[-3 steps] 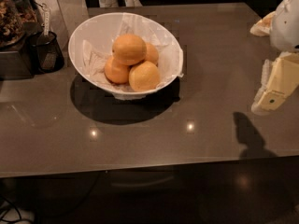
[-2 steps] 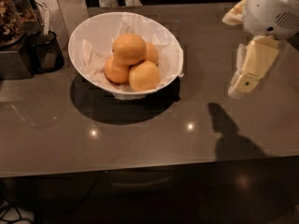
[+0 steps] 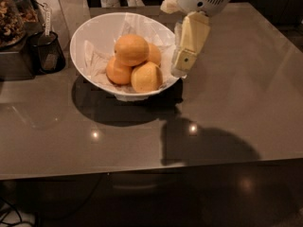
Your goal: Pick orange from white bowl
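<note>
The white bowl stands on the dark table, left of centre, lined with crumpled white paper. It holds several fruits. The orange, the largest and deep orange, lies on top of the pile. A smaller orange fruit sits below it at the left, a paler yellowish one at the front right, and another shows behind. My gripper hangs down from the white arm at the bowl's right rim, just right of the fruits and touching none of them.
A small black cup stands left of the bowl, with a dark container of snacks behind it. The brown table stretches to the right and front; its front edge runs across the lower part of the view.
The arm and gripper have moved left across the table, from the right edge of the view to the bowl's right rim. The bowl and fruits have not shifted.
</note>
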